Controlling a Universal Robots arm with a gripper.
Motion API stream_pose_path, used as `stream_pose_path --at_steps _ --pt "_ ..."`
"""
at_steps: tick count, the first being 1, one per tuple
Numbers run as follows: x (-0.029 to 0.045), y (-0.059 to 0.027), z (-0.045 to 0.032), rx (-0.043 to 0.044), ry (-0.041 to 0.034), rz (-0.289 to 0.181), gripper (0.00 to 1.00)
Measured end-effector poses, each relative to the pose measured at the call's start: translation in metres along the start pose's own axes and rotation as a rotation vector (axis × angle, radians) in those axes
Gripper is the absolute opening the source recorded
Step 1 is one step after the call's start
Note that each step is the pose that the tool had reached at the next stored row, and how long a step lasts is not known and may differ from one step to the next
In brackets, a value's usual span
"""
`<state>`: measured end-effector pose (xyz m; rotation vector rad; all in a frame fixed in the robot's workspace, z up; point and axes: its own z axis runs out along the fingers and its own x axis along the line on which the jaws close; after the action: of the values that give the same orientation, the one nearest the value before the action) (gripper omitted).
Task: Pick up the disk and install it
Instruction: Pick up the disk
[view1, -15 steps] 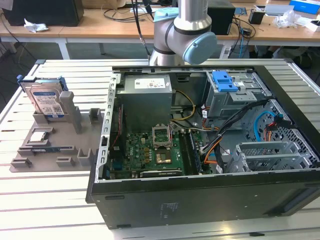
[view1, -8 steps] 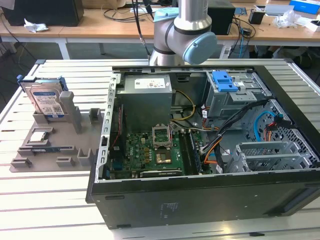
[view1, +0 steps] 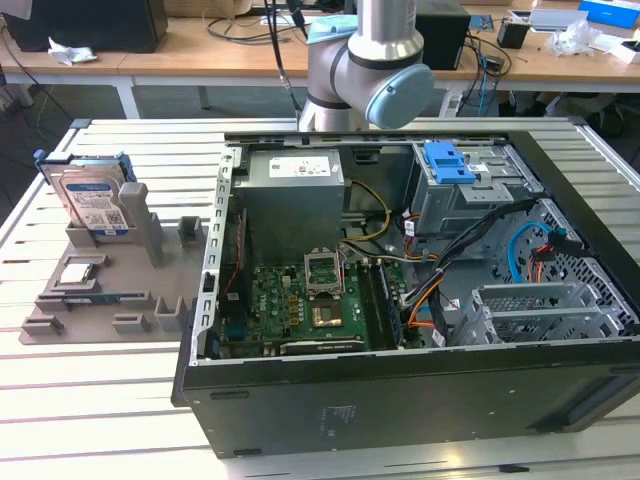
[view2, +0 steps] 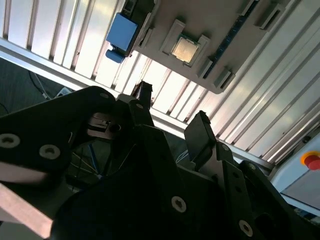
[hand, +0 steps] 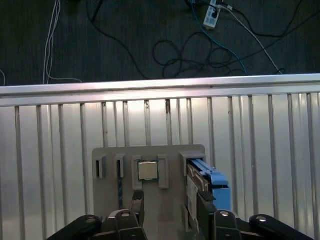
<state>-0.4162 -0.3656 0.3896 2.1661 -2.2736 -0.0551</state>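
Note:
The disk (view1: 93, 198) stands on edge in a grey holder (view1: 120, 300) on the slatted table, at the exterior view's left; its silver face carries a white-and-blue label and blue rails run along its edges. Both wrist views look down on the holder from well above. In the first wrist view the disk (hand: 199, 172) appears edge-on just beyond one fingertip. In the second wrist view its blue rail (view2: 121, 32) pokes out past the holder. My gripper (hand: 171, 202) (view2: 170, 112) is open, with nothing between the fingers.
An open computer case (view1: 400, 400) fills the middle and right of the table, with a blue bracket (view1: 448, 162) on its drive cage. A small square silver chip (view1: 80, 270) (hand: 147, 170) lies in the holder. Beyond the table edge (hand: 160, 86), cables run across the floor.

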Motion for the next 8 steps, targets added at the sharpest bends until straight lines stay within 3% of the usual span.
stream_pose_path --at_steps 8 --pt "-0.0076 -0.0102 0.0010 -0.0001 0.0000 0.000 0.54"
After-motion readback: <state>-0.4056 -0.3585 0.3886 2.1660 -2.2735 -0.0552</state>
